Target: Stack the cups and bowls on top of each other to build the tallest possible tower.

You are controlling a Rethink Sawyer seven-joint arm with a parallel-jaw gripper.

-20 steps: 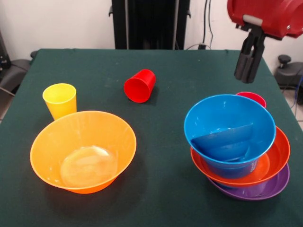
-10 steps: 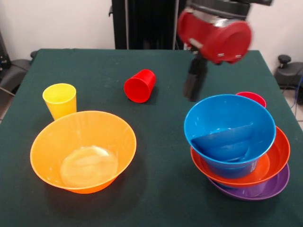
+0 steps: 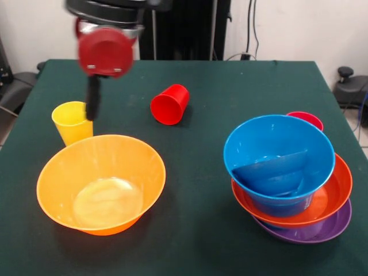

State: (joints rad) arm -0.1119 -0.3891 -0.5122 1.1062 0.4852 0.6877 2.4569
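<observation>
My gripper (image 3: 90, 115) hangs from the red wrist at the left, its dark tip high above the table, in front of the upright yellow cup's rim in the view. Nothing is seen in it. A red cup (image 3: 170, 104) lies on its side near the table's middle, mouth towards the camera. The huge orange bowl (image 3: 100, 183) stands in front of the yellow cup. At the right stands the tower (image 3: 287, 184): a purple bowl (image 3: 322, 229) lowest, a red-orange bowl (image 3: 334, 194) in it, blue bowls (image 3: 279, 155) nested on top. A pinkish-red cup (image 3: 306, 119) peeks out behind the tower.
The dark green table (image 3: 201, 230) ends close to the tower on the right and close to the orange bowl on the left. A black stand (image 3: 184, 29) rises behind the table's far edge.
The arm has swept from above the tower at the right across the table to the left, ending in front of the yellow cup in the view. The cups and bowls have not moved.
</observation>
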